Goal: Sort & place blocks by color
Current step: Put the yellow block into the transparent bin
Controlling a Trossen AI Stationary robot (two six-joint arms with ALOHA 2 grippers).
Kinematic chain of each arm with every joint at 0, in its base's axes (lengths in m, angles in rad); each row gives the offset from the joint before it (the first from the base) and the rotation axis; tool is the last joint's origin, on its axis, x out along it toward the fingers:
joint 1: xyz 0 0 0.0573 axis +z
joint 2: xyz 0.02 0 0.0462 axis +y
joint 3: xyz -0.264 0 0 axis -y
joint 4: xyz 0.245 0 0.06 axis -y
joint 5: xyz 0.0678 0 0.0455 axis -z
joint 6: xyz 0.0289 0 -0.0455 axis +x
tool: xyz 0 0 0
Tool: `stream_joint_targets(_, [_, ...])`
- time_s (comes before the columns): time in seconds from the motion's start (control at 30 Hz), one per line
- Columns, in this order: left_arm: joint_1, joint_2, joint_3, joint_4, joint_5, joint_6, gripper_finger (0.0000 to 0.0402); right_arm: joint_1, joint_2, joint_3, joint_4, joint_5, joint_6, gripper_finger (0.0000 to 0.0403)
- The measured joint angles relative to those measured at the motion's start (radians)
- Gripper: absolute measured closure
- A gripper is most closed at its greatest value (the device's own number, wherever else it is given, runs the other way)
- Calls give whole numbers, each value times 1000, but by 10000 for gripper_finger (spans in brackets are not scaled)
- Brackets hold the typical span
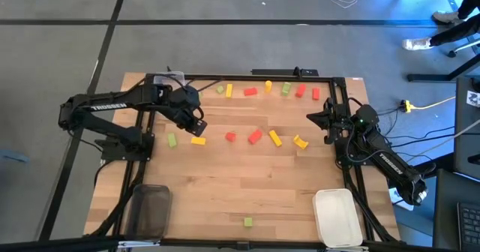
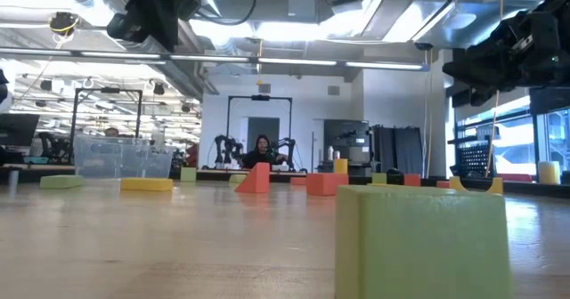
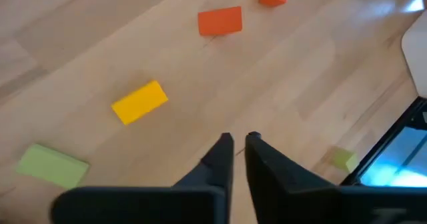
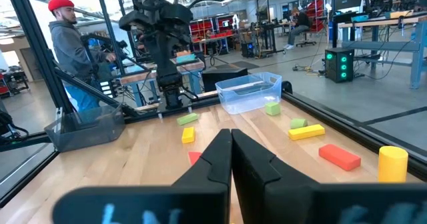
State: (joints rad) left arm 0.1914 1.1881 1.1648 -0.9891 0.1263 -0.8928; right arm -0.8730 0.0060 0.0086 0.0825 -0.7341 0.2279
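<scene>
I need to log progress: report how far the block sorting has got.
Done: nothing visibly sorted; the dark tray and white tray look empty. In hand: the left gripper, empty, jaws barely parted, hovers above a yellow block. Left: the red, yellow and green blocks lie scattered. The right gripper waits shut.

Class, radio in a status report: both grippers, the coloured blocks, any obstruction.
Left gripper nearly shut, empty, above yellow block. Right gripper shut, parked at table edge. Nothing obstructing.

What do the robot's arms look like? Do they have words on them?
Both arms are black and jointed. The left arm has white TROSSEN lettering, and so does the right arm. Each ends in two thin, dark, pointed fingers. Black cables trail from the right arm.
</scene>
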Motion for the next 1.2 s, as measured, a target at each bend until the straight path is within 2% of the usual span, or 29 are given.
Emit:
stream_joint_targets(0.13, [0,0,0,7,0,-48,306,0,0,0,0,0,0,391])
stream_joint_targets(0.5, [-6,39,0,18,80,-33,179,0,0,0,0,0,0,391])
stream_joint_targets(0.6, [-6,51,0,12,24,214,166,0,0,0,0,0,0,391])
stream_joint_targets(0.7, [-17,59,0,11,-76,460,166,0,0,0,0,0,0,391])
stream_joint_targets(0.8, [-39,63,0,11,-175,613,168,0,0,0,0,0,0,391])
stream_joint_targets(0.9, [-57,87,-7,11,-226,754,167,0,0,0,0,0,0,391])
stream_joint_targets(1.07, [-103,150,-70,10,-248,873,168,0,0,0,0,0,0,391])
stream_joint_targets(1.2, [-129,203,-120,24,-283,878,167,0,0,0,0,0,0,391])
